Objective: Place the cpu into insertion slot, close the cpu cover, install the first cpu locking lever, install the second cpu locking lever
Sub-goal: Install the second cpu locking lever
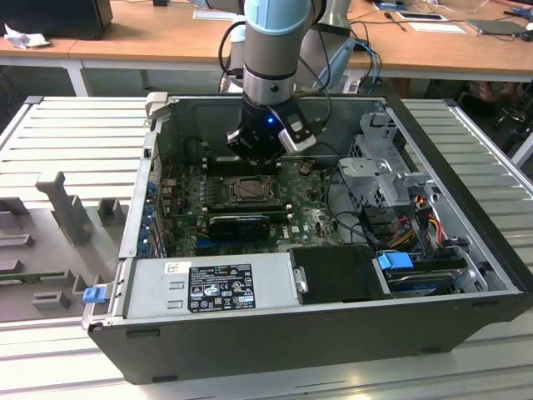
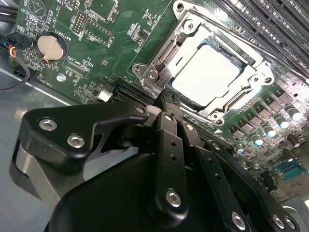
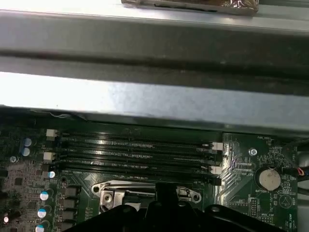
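Note:
The cpu (image 2: 205, 77) lies flat in the insertion slot (image 1: 250, 190), silver top face up. The cpu cover (image 2: 166, 53) is down over it, its metal frame ringing the chip. My gripper (image 2: 165, 105) is shut, its two black fingers (image 2: 170, 145) pressed together with nothing visible between them. The tips sit at the cover's corner, by a metal lever hook (image 2: 152, 77). In the exterior view the gripper (image 1: 250, 158) hangs low over the socket's far edge inside the open case. In the first wrist view the gripper (image 3: 164, 195) stands in front of the cover (image 3: 113, 188).
Long black memory slots (image 3: 135, 145) run beside the socket. A coin battery (image 2: 50, 46) sits on the green board. The grey case wall (image 3: 145, 96) stands close behind. A power supply (image 1: 208, 287), a black ribbed bar (image 1: 240, 223) and a drive cage (image 1: 383, 167) crowd the case.

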You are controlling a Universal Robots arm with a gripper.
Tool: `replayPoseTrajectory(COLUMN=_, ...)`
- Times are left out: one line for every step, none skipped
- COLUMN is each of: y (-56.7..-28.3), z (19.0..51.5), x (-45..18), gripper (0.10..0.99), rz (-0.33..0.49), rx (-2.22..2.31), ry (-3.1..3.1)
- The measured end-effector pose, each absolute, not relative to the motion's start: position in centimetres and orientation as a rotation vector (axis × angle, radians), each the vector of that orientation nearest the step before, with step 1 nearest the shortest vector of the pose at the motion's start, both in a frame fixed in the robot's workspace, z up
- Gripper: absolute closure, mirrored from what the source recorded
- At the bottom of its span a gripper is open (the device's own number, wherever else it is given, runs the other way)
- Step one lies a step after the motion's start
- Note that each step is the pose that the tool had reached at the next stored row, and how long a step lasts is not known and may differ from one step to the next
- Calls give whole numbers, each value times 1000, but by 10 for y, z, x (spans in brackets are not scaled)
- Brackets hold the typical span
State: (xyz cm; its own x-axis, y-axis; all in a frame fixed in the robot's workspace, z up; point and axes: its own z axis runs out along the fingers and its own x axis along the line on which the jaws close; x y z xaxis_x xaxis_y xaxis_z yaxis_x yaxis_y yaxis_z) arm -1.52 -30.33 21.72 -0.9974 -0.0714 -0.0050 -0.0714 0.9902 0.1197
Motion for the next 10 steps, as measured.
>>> replayPoseTrajectory(y=-303, z=219, x=-15, gripper=980, rz=189, rx=-113, ry=3133)
replayPoseTrajectory(y=-303, z=220, x=-15, gripper=980, rz=189, rx=-113, ry=3133)
replayPoseTrajectory(y=-303, z=225, x=-15, gripper=980, rz=189, rx=-113, ry=3133)
replayPoseTrajectory(y=-303, z=232, x=-15, gripper=980, rz=189, rx=-113, ry=3133)
replayPoseTrajectory(y=-303, z=237, x=-15, gripper=980, rz=188, rx=-113, ry=3133)
replayPoseTrajectory(y=-303, z=242, x=-15, gripper=980, rz=188, rx=-113, ry=3133)
replayPoseTrajectory(y=-303, z=249, x=-15, gripper=980, rz=188, rx=-113, ry=3133)
replayPoseTrajectory(y=-303, z=253, x=-15, gripper=980, rz=188, rx=-113, ry=3133)
replayPoseTrajectory(y=-304, z=255, x=-15, gripper=980, rz=188, rx=-113, ry=3133)
replayPoseTrajectory(y=-306, z=255, x=-15, gripper=980, rz=188, rx=-113, ry=3133)
